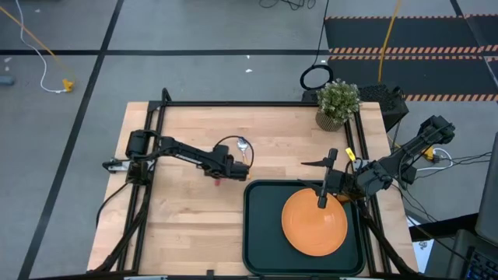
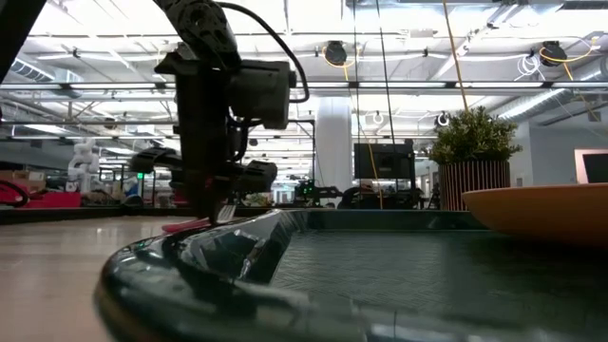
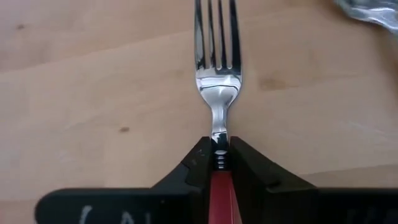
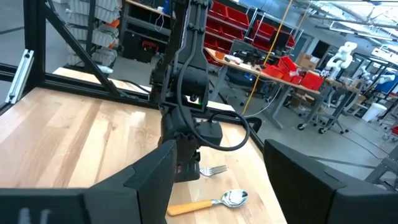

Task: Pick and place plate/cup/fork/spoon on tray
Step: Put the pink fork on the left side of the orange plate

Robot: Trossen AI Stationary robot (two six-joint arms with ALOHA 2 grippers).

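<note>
- left gripper point(image 3: 219, 163) clamped on the fork point(image 3: 217, 74), glossy red handle, shiny steel tines pointing straight out ahead
- right gripper point(image 1: 323, 196) spread open over smooth round plate point(image 1: 314, 222)

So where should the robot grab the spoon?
By its orange-yellow handle, straight down from above. The spoon lies flat on the table, so nothing gets underneath; the handle is straight and narrow, so jaws can close across it, while the shiny bowl is round and probably slippery.
</note>
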